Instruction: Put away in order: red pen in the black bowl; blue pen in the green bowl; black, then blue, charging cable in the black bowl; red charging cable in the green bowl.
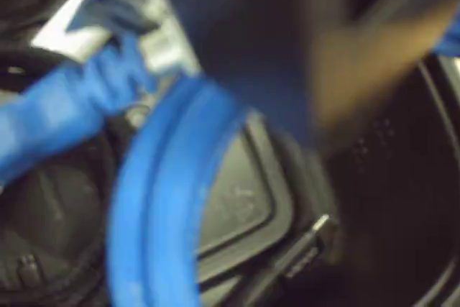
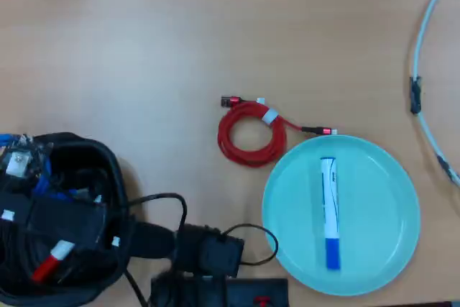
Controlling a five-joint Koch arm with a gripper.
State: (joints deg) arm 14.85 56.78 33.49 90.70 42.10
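hand [image 2: 29,177] sits over the black bowl [image 2: 115,170] at the overhead view's lower left with the blue cable [image 1: 154,199] looped close beneath it, grip state unreadable through blur; red cable [image 2: 251,133] lies coiled up-right on the bench [image 2: 215,26], beside the green bowl [image 2: 287,177].

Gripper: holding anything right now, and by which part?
Cannot be told. The wrist view is blurred: the blue cable fills it over the black bowl, but no fingers show on it.
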